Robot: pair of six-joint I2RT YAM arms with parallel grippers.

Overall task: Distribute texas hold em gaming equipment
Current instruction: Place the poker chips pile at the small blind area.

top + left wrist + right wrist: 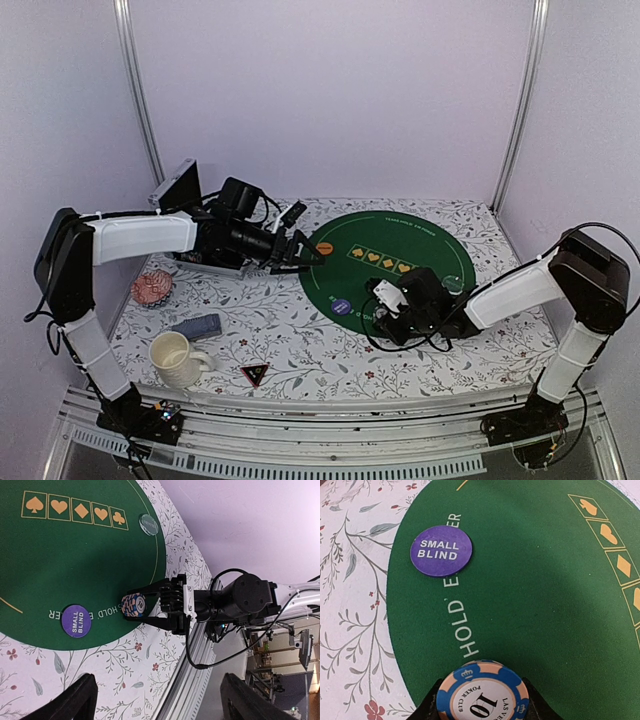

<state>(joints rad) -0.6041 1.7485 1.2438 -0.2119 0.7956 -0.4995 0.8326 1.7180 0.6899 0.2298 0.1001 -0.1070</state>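
Far to the left of your left claw [305,252], well apart from it, sits the pink patterned dish [153,288]. Nearer the arm bases lie the grey-blue playing cards [197,326], with the cream mug [175,358] just beside them and the black triangular marker [254,374] to the mug's right. All of these are well apart from both claws.

Your left claw reaches sideways across the floral table [250,320] toward the round green mat [420,240]. It is released: in its wrist view the two fingers [80,697] stand wide apart with nothing between them. The orange button [324,247] lies at the mat's left rim, just past the fingertips. You cannot tell from above whether they touch it.

Further right, the purple SMALL BLIND button [441,550] lies flat on the mat ahead of your right claw [131,605] and off to its left, near it but apart.

Your right claw is clenched on a short stack of poker chips [482,692]. The stack is turned on edge, so the white face marked 10 looks back at the wrist camera, and a finger presses on each side of the blue-and-peach rims. The claw holds the stack low at the mat's near rim, beside the printed HOLD lettering. You cannot tell whether the chips rest on the felt.

The row of five suit boxes is printed well beyond the right claw's tips. A green-and-white disc [148,524] lies at the mat's right rim, to the right of that claw and clear of its fingers.
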